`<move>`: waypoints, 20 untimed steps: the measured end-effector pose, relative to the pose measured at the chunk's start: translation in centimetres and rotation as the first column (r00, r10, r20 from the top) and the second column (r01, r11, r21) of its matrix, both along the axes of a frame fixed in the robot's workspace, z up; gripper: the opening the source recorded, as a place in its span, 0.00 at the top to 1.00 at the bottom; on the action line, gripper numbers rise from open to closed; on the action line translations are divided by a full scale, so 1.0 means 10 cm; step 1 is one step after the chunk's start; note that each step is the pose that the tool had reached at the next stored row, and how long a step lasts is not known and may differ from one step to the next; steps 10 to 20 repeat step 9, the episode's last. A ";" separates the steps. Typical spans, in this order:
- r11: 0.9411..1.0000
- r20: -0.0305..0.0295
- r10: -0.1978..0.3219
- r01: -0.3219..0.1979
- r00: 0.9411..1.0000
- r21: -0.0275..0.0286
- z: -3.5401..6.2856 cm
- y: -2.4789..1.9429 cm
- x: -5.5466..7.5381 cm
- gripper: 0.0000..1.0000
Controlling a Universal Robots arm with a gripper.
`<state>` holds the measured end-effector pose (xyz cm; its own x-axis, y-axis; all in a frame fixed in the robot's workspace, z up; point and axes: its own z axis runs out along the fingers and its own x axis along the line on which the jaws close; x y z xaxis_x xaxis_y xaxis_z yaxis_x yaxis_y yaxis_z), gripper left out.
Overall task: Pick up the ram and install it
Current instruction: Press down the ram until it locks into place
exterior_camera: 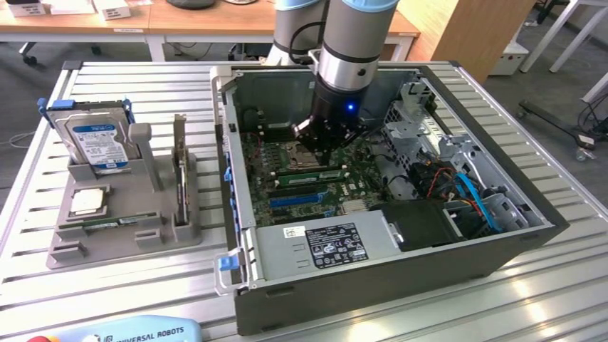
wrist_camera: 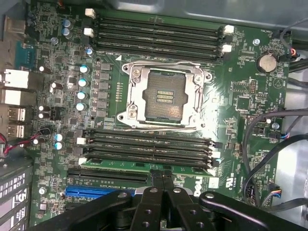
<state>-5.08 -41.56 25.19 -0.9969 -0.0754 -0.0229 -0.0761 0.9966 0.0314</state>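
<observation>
Closed gripper presses the ram into its slot

Gripper point(wrist_camera: 162, 185) fingers are pressed together, holding nothing, tips set just above the green ram point(wrist_camera: 144, 166). The ram lies along the slot nearest the gripper in the lower bank of memory slots point(wrist_camera: 144, 147), its thin edge showing beside the black empty slots. It appears seated or nearly so (whether the end latches have clicked home cannot be told).

Judged from this, the step in hand is the push-down. Doing it well means bearing straight down on the stick's middle, keeping the fingertips centred on the narrow edge so they do not slide off onto the blue expansion slot point(wrist_camera: 98, 191) behind them.

Beyond the slots sits the open processor socket point(wrist_camera: 165, 95), then a second bank of empty slots point(wrist_camera: 159, 36).

In the exterior view, the computer case point(exterior_camera: 399, 281) lies open, and at nine o'clock from it a grey fixture point(exterior_camera: 124, 228) holds the hard drive point(exterior_camera: 95, 139).
</observation>
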 end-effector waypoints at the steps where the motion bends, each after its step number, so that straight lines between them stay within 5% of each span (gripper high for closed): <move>1: 1.000 0.000 -0.001 0.001 1.000 0.000 0.002 0.000 0.00 0.90; 20: 1.000 -0.001 -0.004 0.004 1.000 0.000 0.011 0.000 0.00 0.90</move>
